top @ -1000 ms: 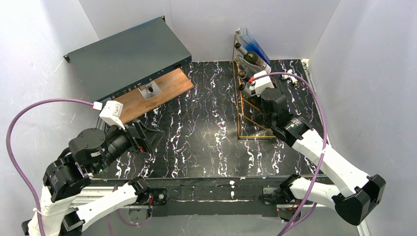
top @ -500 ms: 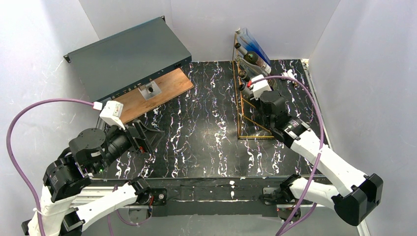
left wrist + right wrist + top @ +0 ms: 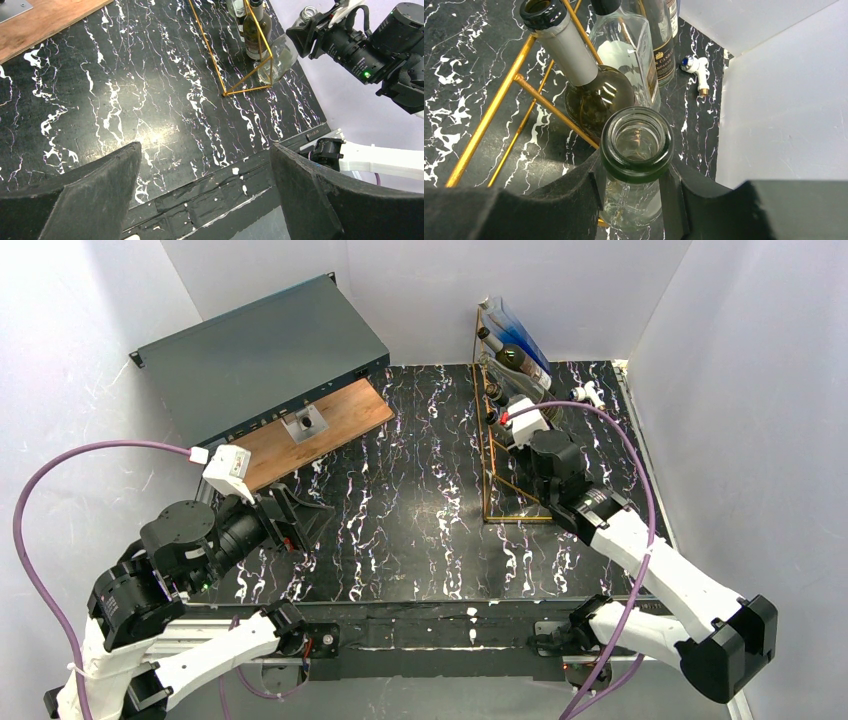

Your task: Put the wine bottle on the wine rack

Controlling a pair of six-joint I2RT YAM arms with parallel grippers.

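Note:
My right gripper point(image 3: 633, 186) is shut on the neck of a clear, uncorked wine bottle point(image 3: 637, 144), just below its green-tinted lip. The bottle point(image 3: 280, 55) hangs tilted beside the near end of the gold wire wine rack point(image 3: 494, 107), with its base close to the rack's lower bars. In the top view the right gripper point(image 3: 528, 432) is at the rack point(image 3: 487, 480), and the held bottle is hidden under the wrist. My left gripper point(image 3: 205, 155) is open and empty, high at the table's left side point(image 3: 300, 515).
The rack holds a grey-foil-necked bottle point(image 3: 574, 55), a clear bottle point(image 3: 629, 55) and a dark labelled one point(image 3: 663, 47). A white valve point(image 3: 696, 70) lies by the right wall. A dark grey box point(image 3: 260, 355) and wooden board point(image 3: 320, 425) sit at the back left.
The right arm has moved down a little, carrying the bottle. The left arm has not moved.

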